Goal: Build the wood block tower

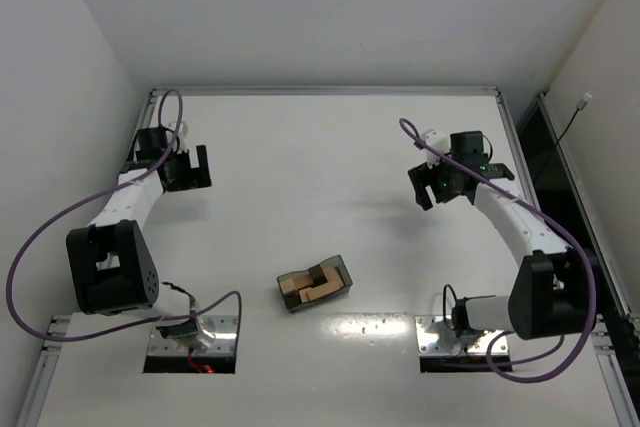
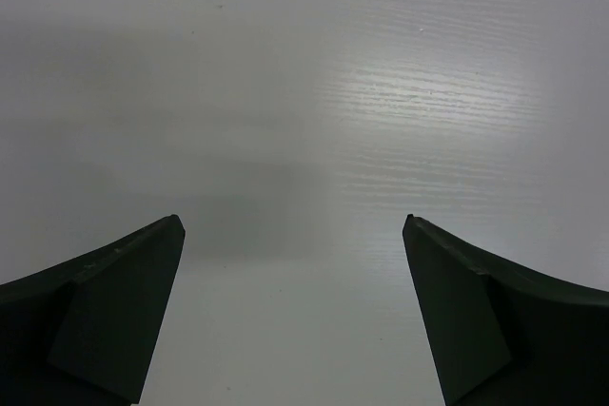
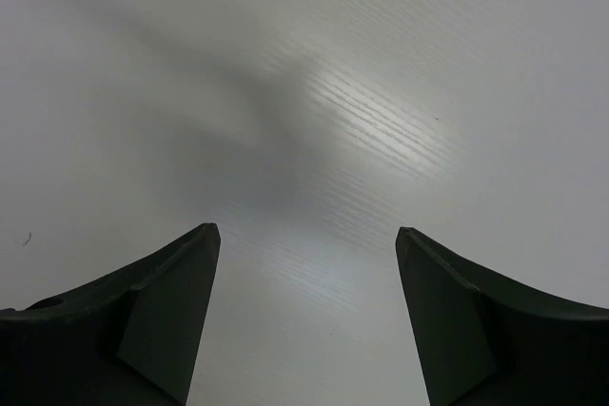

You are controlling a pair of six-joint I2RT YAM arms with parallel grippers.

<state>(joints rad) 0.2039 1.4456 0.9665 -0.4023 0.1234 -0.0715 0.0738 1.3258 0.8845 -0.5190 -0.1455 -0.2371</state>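
Opening step: no block lifted, no tower standing.
Left gripper (image 2: 293,223) spread, empty, far left; wood blocks (image 1: 308,289) lie in the grey tray (image 1: 345,269), centre front; right gripper (image 3: 306,230) spread, empty. Next, likely: reach to tray, pinch one tan piece.

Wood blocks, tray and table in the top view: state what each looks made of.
Wood blocks: light tan, matte, apparently unpainted wood by colour; grain too small to see. Tray: dark grey, thin-walled, probably plastic. Table: white, smooth, soft sheen; the wrist views show fine parallel lines under glare, so likely laminate or coated board.
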